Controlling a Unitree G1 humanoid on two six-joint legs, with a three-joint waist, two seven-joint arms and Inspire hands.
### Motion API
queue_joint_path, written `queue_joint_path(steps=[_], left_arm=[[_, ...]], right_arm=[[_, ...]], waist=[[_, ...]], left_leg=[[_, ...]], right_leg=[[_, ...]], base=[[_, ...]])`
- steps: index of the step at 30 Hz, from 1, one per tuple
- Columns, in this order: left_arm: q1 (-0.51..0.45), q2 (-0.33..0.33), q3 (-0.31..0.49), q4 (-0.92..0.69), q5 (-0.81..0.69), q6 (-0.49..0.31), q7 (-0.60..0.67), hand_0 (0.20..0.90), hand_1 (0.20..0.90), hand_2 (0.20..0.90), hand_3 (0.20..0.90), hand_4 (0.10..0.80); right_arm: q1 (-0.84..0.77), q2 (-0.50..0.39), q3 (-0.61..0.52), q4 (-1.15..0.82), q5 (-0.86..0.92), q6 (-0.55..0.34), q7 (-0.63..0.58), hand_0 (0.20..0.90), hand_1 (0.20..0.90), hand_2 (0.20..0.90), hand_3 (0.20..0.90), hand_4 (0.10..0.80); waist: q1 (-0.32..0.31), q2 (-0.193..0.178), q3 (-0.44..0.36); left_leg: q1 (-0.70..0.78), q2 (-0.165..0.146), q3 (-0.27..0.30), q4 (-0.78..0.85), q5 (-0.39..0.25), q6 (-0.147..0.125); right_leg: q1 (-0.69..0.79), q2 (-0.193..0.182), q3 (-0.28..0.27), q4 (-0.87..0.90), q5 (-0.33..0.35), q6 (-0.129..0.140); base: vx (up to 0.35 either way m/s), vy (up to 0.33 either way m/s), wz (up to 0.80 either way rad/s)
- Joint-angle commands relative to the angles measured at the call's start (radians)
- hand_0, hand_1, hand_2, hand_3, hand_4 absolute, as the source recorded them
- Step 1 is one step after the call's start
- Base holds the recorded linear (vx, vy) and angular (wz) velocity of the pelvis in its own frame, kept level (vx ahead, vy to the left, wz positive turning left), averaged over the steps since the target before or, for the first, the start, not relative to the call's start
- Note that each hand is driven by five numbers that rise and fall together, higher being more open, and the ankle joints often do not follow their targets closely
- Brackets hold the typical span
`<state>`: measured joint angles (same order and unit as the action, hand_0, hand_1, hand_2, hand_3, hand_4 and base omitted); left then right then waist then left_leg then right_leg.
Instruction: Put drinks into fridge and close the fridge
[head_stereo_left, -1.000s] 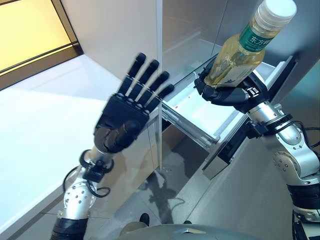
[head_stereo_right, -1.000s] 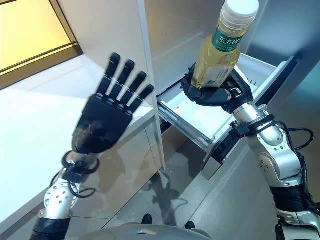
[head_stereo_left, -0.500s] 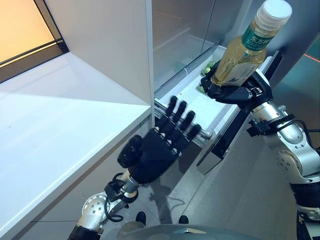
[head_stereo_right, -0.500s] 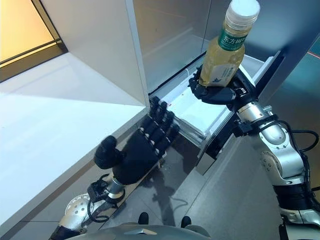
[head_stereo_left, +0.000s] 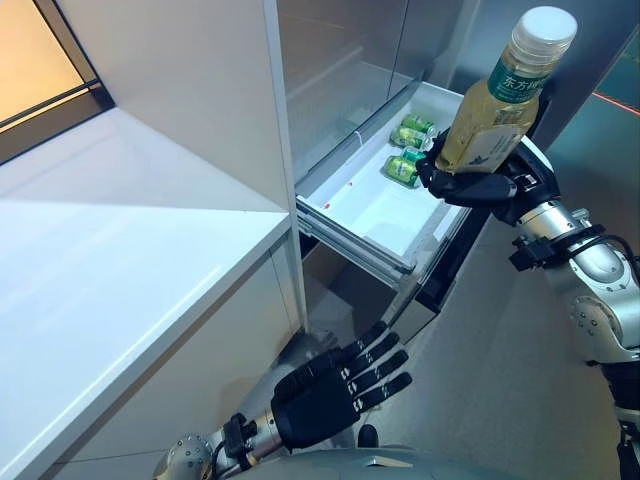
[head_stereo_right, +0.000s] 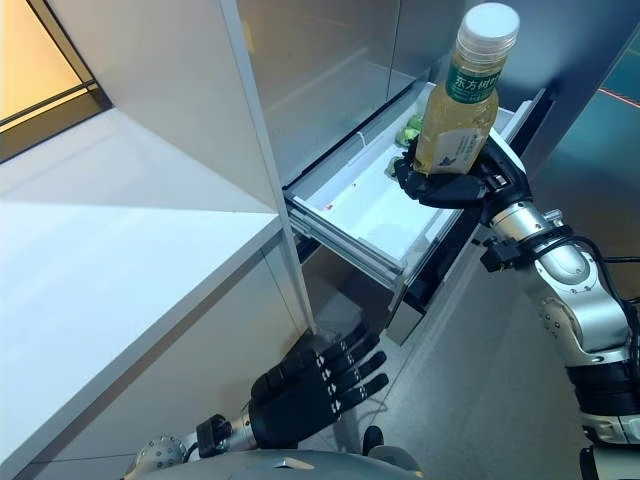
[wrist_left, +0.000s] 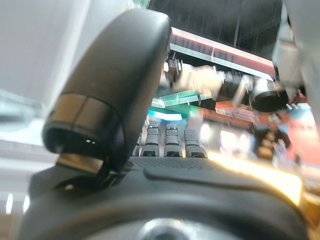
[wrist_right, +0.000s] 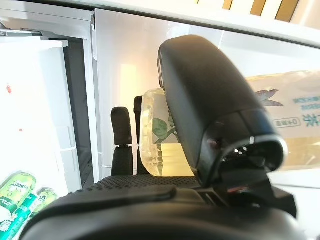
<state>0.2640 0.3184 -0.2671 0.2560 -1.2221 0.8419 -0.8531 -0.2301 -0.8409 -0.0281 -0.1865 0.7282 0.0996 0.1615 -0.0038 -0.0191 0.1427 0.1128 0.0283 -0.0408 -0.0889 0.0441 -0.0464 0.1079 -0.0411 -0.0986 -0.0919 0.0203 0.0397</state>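
Right robot hand (head_stereo_left: 478, 185) grips bottle (head_stereo_left: 500, 100) above drawer (head_stereo_left: 372, 212); green cans (head_stereo_left: 408, 152) inside.

Head stereo pair looked down, sharing open fridge drawer (head_stereo_left: 375, 210). Wrist cams v. close behind own hands.

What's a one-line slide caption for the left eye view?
Right hand holds a yellow drink bottle above the open fridge drawer containing green cans; left hand hangs open below.
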Motion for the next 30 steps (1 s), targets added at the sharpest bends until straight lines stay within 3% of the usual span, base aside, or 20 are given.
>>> queue_joint_path(steps=[1, 5, 11, 16, 21, 24, 30], left_arm=[[0.014, -0.006, -0.012, 0.032, 0.128, -0.061, 0.006, 0.9, 0.9, 0.9, 0.9, 0.8], [-0.013, -0.012, 0.016, 0.195, 0.324, -0.181, 0.086, 0.9, 0.9, 0.9, 0.9, 0.8], [-0.072, 0.005, 0.041, 0.423, 0.571, -0.477, 0.298, 0.9, 0.9, 0.9, 0.9, 0.8], [-0.09, 0.001, 0.049, 0.504, 0.752, -0.651, 0.431, 0.9, 0.9, 0.9, 0.9, 0.8], [-0.127, -0.018, 0.054, 0.708, 0.951, -0.827, 0.589, 0.9, 0.9, 0.9, 0.9, 0.8], [-0.139, -0.006, 0.04, 0.745, 1.082, -0.895, 0.671, 0.9, 0.9, 0.9, 0.9, 0.8], [-0.129, -0.012, 0.045, 0.808, 1.084, -0.908, 0.698, 0.9, 0.9, 0.9, 0.9, 0.8]], right_arm=[[-0.182, -0.062, -0.128, -0.046, 0.084, -0.176, -0.021, 0.3, 0.3, 0.3, 0.2, 0.1], [-0.193, -0.085, -0.123, -0.003, 0.064, -0.112, -0.049, 0.3, 0.3, 0.3, 0.2, 0.1], [-0.178, -0.086, -0.139, 0.037, 0.015, 0.008, -0.087, 0.3, 0.3, 0.3, 0.2, 0.1], [-0.158, -0.062, -0.152, 0.064, -0.061, 0.051, -0.085, 0.3, 0.3, 0.3, 0.2, 0.1], [-0.176, -0.05, -0.139, 0.142, -0.102, 0.031, -0.081, 0.3, 0.3, 0.3, 0.2, 0.1], [-0.181, -0.053, -0.14, 0.173, -0.139, 0.01, -0.085, 0.3, 0.3, 0.3, 0.2, 0.1], [-0.191, -0.077, -0.126, 0.239, -0.235, -0.032, -0.051, 0.3, 0.3, 0.3, 0.2, 0.1]], waist=[[0.009, -0.039, -0.098], [0.006, -0.043, -0.103], [-0.004, -0.046, -0.104], [-0.003, -0.048, -0.098], [0.0, -0.06, -0.094], [0.002, -0.066, -0.092], [0.019, -0.075, -0.089]], left_leg=[[0.006, -0.073, 0.051, 0.002, -0.068, 0.07], [0.005, -0.071, 0.058, 0.002, -0.065, 0.069], [-0.002, -0.071, 0.065, 0.002, -0.057, 0.07], [-0.002, -0.072, 0.074, 0.002, -0.056, 0.072], [0.001, -0.073, 0.081, 0.006, -0.058, 0.072], [0.002, -0.073, 0.081, 0.006, -0.059, 0.07], [0.003, -0.075, 0.073, 0.007, -0.06, 0.069]], right_leg=[[-0.015, 0.032, 0.032, 0.016, 0.036, 0.015], [-0.015, 0.032, 0.029, 0.015, 0.037, 0.016], [-0.022, 0.035, 0.027, 0.016, 0.035, 0.018], [-0.025, 0.034, 0.024, 0.018, 0.035, 0.019], [-0.021, 0.036, 0.024, 0.021, 0.032, 0.018], [-0.021, 0.036, 0.024, 0.021, 0.031, 0.018], [-0.019, 0.035, 0.015, 0.023, 0.029, 0.019]], base=[[0.039, 0.023, -0.07], [0.044, 0.011, -0.02], [0.023, 0.0, 0.0], [0.02, 0.002, -0.02], [0.055, 0.002, -0.01], [0.041, -0.01, -0.04], [0.044, 0.002, -0.06]])
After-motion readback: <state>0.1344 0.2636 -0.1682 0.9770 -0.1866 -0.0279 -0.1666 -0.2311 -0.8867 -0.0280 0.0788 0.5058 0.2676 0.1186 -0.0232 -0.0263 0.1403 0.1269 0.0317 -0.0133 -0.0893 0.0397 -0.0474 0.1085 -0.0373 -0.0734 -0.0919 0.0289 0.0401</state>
